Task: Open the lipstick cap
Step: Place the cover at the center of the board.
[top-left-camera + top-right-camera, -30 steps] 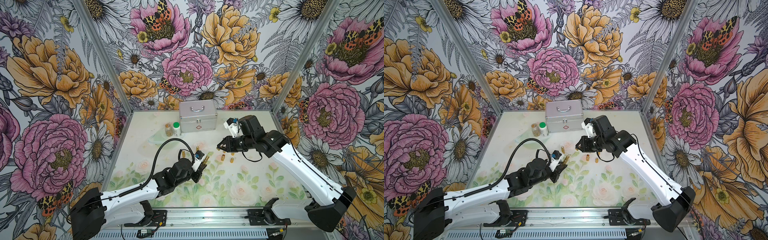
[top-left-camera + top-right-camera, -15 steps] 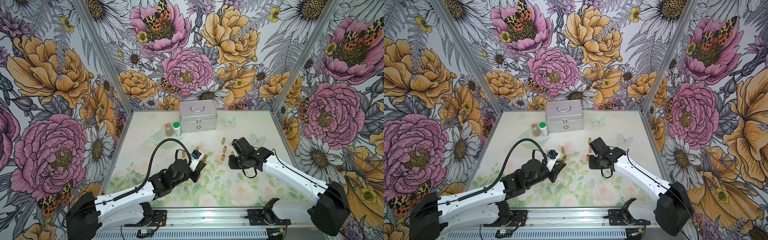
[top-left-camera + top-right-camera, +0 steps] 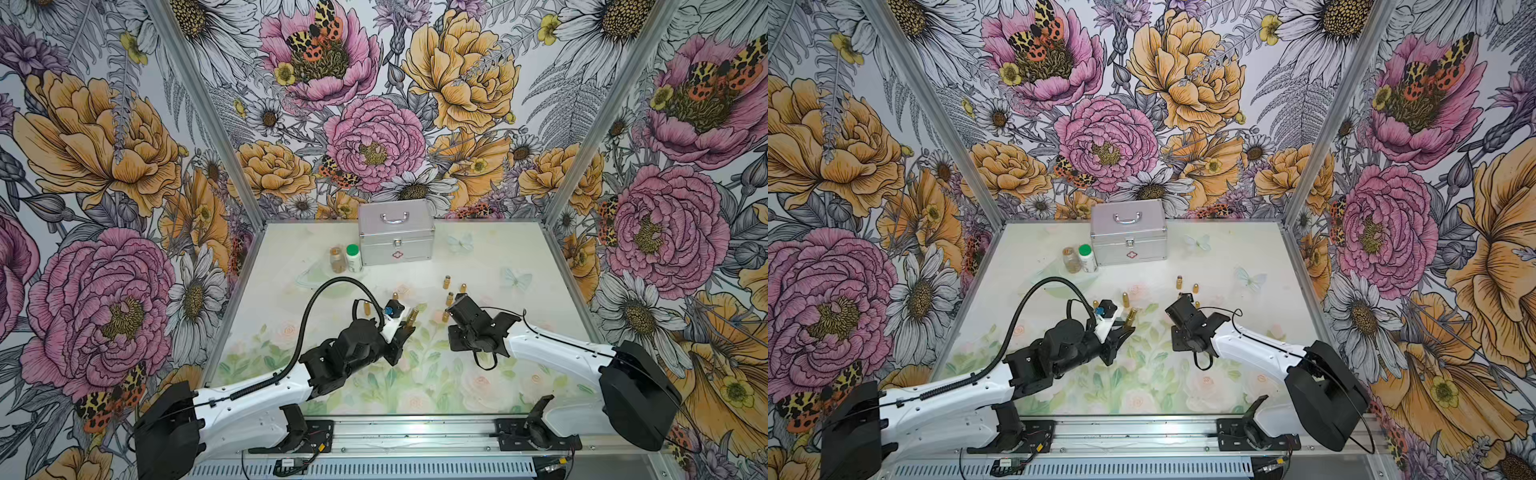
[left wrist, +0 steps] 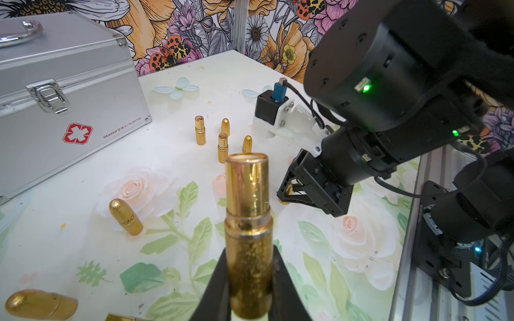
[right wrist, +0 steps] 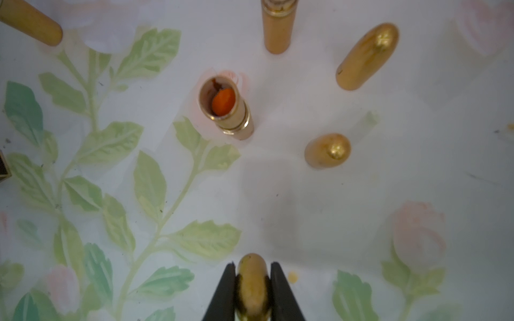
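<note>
Aluminium case (image 3: 396, 232) at the back; your left gripper (image 4: 249, 266) clamps the uncapped lipstick tube (image 4: 247, 211) above the mat (image 3: 415, 374), your right gripper (image 5: 252, 265) pinches a gold cap (image 5: 252, 289) low beside an open standing lipstick (image 5: 225, 111). A careless set-down could topple it.

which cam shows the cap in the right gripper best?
Right wrist: the gold cap sits close up, clamped in the right gripper. Left wrist shows only gold slivers past that gripper. In both top views the arm mostly hides it.
</note>
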Motion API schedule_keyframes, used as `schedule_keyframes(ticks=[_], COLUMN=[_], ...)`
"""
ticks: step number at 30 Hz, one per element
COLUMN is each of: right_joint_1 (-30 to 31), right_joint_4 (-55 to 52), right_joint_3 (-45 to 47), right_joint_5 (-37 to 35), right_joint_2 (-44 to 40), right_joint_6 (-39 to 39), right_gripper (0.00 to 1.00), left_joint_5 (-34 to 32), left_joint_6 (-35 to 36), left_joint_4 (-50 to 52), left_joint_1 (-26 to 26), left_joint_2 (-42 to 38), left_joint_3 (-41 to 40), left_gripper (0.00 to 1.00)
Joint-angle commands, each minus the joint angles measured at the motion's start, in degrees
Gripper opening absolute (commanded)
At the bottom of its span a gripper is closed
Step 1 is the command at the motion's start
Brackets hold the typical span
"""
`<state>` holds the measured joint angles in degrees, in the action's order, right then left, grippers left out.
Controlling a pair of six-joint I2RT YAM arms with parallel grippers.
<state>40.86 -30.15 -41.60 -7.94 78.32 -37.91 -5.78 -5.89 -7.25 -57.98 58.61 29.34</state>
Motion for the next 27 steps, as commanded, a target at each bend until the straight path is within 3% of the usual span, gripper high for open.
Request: schedule_keyframes(ticks=[1, 17, 27], right_joint_1=[0.6, 1.7, 1.9], right_joint_4=[4.3, 7.8, 7.7], right_joint_3=[0.5, 3.2, 3.2], right_joint_5=[-3.0, -4.3, -3.6], right_joint_2=[1.4, 6.5, 3.0], right_joint_6=[0.4, 0.8, 1.2], right_gripper=[0.20, 0.21, 0.36], left_joint_5=[0.7, 0.5, 0.6], left_joint_6=[-0.3, -0.4, -0.4], left_joint_4=[-2.2, -2.6, -2.5], left_joint_1=[-0.5, -0.5, -0.5], left_joint_2=[0.2, -0.2, 0.1], left_joint_3=[0.2, -0.2, -0.2], left_gripper=[0.00, 0.00, 0.00])
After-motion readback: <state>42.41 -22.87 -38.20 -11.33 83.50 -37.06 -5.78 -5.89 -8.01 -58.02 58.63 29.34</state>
